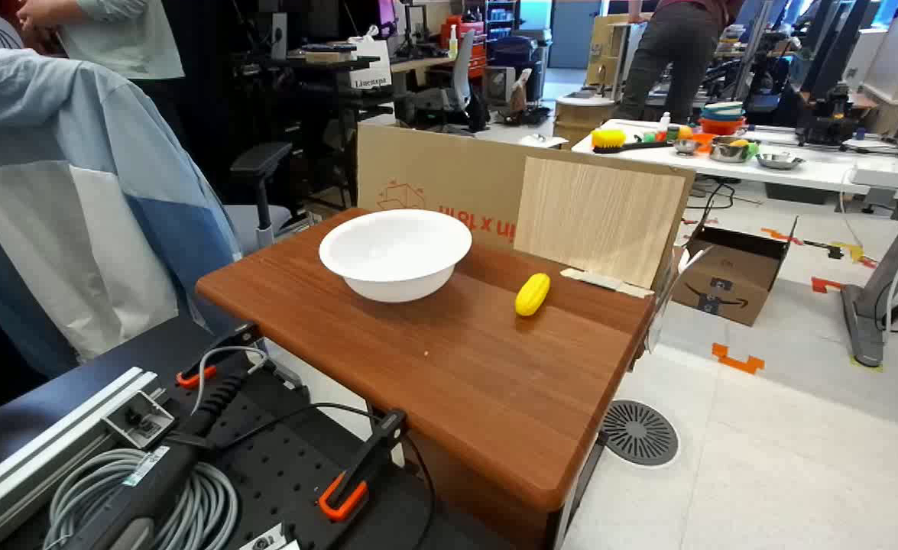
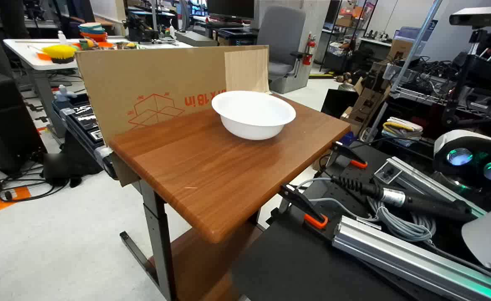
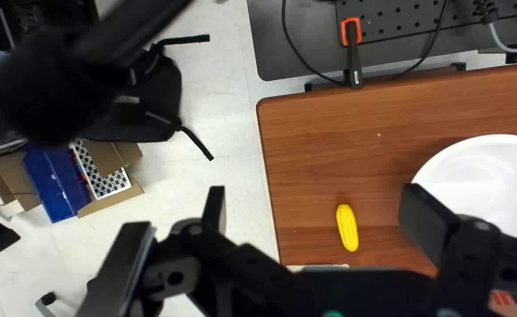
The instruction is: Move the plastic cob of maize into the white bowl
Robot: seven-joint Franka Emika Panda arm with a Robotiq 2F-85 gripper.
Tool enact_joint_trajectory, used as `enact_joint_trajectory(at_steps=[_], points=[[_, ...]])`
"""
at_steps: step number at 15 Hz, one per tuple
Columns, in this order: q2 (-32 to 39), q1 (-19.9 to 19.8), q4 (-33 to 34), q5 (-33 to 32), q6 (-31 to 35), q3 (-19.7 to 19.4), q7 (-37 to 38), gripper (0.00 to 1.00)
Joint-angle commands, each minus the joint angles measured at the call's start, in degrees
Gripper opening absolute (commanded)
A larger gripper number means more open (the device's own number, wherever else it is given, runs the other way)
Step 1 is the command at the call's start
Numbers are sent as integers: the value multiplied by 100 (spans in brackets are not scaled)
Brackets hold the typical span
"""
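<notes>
Closest in the wrist view, the gripper (image 3: 315, 204) hangs with fingers well apart, and an off-centre descent could roll the plastic cob of maize (image 3: 347, 227), lying on the tabletop (image 3: 328, 149) apart from the white bowl (image 3: 487, 176), or jam a finger against the upright wood-grain panel (image 1: 601, 218) near the cob.

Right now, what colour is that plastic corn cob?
Bright yellow; the cob shows best in the wrist view.

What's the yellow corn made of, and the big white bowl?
The yellow corn looks like plastic with a soft sheen: even bright colour, molded-looking ridges. The white bowl seems smooth, slightly glossy plastic, maybe ceramic: highlights show inside.
</notes>
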Motion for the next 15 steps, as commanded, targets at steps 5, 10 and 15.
enact_joint_trajectory(at_steps=[5,10,15], points=[[-1,92,20,-35,-26,-72,33,100],[-1,92,20,-35,-26,-72,33,100],[542,313,203,183,927,-156,-104,100]])
